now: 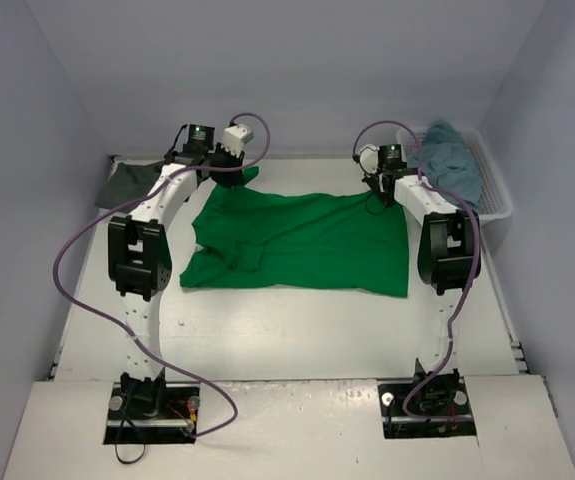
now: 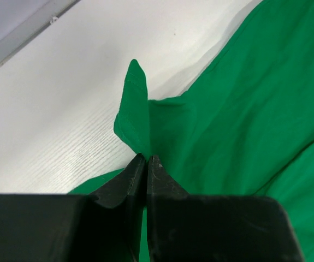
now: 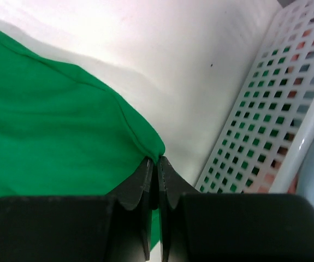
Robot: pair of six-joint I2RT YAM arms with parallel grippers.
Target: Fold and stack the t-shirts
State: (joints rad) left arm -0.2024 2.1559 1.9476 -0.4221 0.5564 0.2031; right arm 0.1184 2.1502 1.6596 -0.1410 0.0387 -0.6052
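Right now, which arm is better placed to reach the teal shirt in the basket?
Probably right: the right gripper, shut on the green t-shirt, sits beside the basket; the left gripper is far from it.

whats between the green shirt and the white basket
Only bare white table, seen in the right wrist view between the green t-shirt and the white lattice basket. In the top view the right arm overhangs that strip.

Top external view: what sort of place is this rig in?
Probably a lab robot booth: plain grey walls close in a white table, and the left arm and right arm are bolted to its near edge.
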